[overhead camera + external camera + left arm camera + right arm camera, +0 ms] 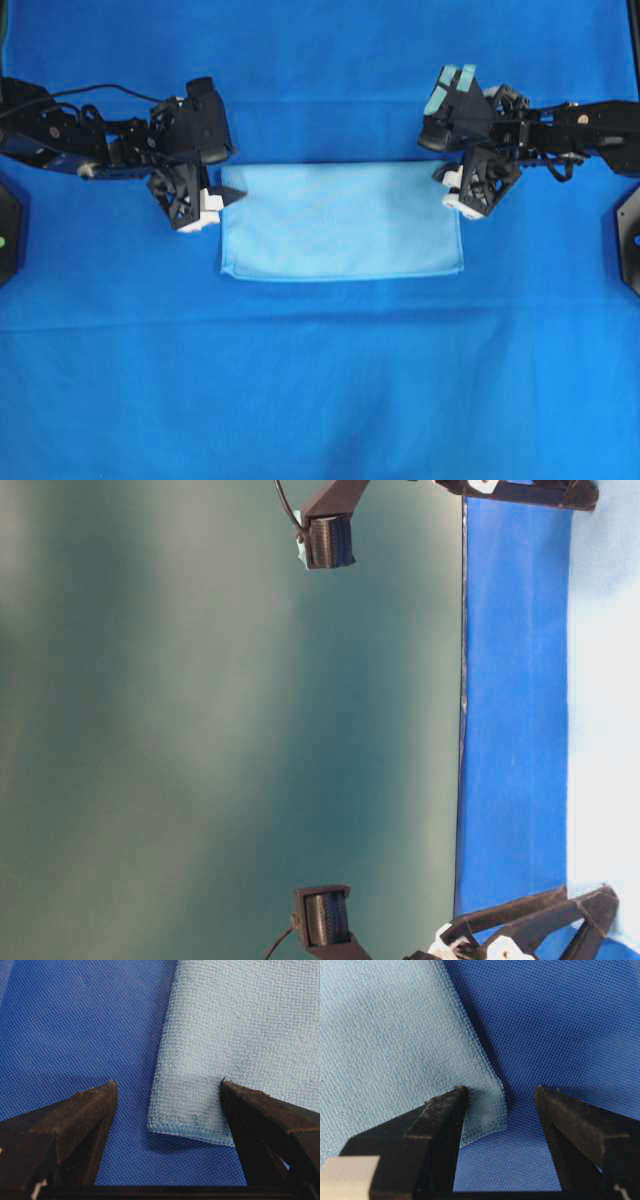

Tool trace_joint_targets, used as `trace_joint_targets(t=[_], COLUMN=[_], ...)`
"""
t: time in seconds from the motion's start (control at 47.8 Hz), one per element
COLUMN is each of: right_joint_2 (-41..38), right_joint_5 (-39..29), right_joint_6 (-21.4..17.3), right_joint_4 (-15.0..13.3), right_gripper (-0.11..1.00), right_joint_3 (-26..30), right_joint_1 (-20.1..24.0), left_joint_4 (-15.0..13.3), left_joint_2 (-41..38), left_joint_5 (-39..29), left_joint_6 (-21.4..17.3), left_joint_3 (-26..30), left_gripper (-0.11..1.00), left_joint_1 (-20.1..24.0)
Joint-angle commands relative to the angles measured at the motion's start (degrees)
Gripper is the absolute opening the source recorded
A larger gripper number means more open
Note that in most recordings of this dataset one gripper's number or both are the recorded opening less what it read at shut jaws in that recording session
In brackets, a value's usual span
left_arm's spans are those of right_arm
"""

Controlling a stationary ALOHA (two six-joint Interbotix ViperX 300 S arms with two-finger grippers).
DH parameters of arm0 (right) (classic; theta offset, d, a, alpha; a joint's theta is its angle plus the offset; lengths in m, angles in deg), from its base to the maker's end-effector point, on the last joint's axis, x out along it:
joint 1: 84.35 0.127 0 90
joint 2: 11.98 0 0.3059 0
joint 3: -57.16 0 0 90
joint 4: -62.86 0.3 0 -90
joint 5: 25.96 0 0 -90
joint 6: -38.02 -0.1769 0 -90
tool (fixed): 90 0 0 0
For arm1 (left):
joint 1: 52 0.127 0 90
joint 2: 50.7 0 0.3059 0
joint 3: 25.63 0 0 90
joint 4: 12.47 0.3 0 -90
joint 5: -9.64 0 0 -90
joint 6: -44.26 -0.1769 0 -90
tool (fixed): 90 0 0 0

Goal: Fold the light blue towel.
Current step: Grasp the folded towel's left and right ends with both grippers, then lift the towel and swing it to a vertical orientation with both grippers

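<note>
Your left gripper (167,1092) has its fingers spread, the towel (340,220) corner lying between them; your right gripper (500,1095) also straddles a corner, fingers spread.

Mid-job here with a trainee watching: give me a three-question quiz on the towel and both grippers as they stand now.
1. True or false: the left gripper is shut on the light blue towel.
2. In the overhead view, the right gripper is at which towel corner? A: lower left. B: upper right. C: lower right.
3. Fill in: the towel lies on a deep ___ cloth.

Key:
1. False; its jaws stand open, straddling the corner.
2. B.
3. Blue.
</note>
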Motion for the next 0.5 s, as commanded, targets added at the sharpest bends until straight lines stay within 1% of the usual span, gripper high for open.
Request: trace_joint_targets(t=[0.0, 0.042, 0.084, 0.105, 0.146, 0.23, 0.293, 0.335, 0.356, 0.481], right_joint_2=[0.44, 0.44, 0.44, 0.53, 0.53, 0.53, 0.53, 0.53, 0.44, 0.70], right_joint_5=[0.35, 0.35, 0.35, 0.35, 0.35, 0.35, 0.35, 0.35, 0.35, 0.35], right_joint_6=[0.26, 0.35, 0.35, 0.35, 0.35, 0.35, 0.35, 0.35, 0.35, 0.35], right_joint_4=[-0.26, -0.53, -1.14, -1.49, -2.11, -2.81, -2.99, -2.99, -2.99, -2.99], right_gripper=[0.60, 0.59, 0.55, 0.51, 0.41, 0.18, 0.02, 0.02, 0.02, 0.02], right_joint_3=[0.18, 0.09, 0.00, -0.09, 0.00, -0.09, 0.00, 0.09, 0.09, -0.09], right_joint_1=[-0.09, -0.09, -0.09, -0.09, -0.09, 0.00, 0.00, 0.00, 0.00, 0.00], left_joint_4=[0.00, -0.09, -0.09, -0.09, -0.09, 0.00, 0.00, 0.00, 0.00, 0.00], left_joint_2=[0.53, 0.35, 0.26, 0.26, 0.18, -0.09, -0.26, -0.26, -0.26, -0.18], left_joint_5=[0.26, -0.18, -0.70, -1.05, -1.93, -3.52, -3.87, -3.87, -3.87, -4.13], left_joint_6=[0.00, 0.44, 0.97, 1.05, 1.05, 1.05, 1.05, 1.05, 1.05, 1.05], left_joint_3=[1.05, 1.23, 1.41, 1.49, 1.76, 2.37, 2.64, 2.72, 2.81, 2.81], left_gripper=[0.75, 0.73, 0.65, 0.61, 0.51, 0.28, 0.14, 0.05, 0.02, 0.01], left_joint_1=[0.18, 0.18, 0.18, 0.09, 0.00, 0.00, 0.00, 0.00, 0.00, 0.00])
